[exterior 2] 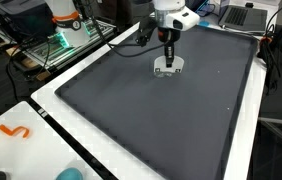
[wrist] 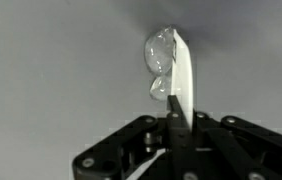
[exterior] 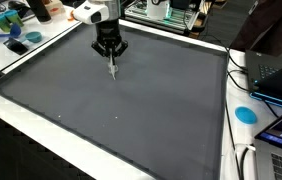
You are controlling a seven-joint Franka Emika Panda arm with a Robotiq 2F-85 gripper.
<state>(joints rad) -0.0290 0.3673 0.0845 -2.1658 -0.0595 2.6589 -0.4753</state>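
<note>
One flat white piece [wrist: 177, 82], one dark mat [exterior: 131, 110], one blue disc [exterior: 245, 114]

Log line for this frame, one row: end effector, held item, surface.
end effector: shut | held: flat white piece with clear bulges, edge clamped | under it: dark grey mat | piece-mat contact: cannot tell

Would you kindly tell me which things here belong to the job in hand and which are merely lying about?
In hand:
end effector, shut on the flat white piece
dark mat beneath it

Lying about:
blue disc
laptop
orange hook-shaped piece
</note>
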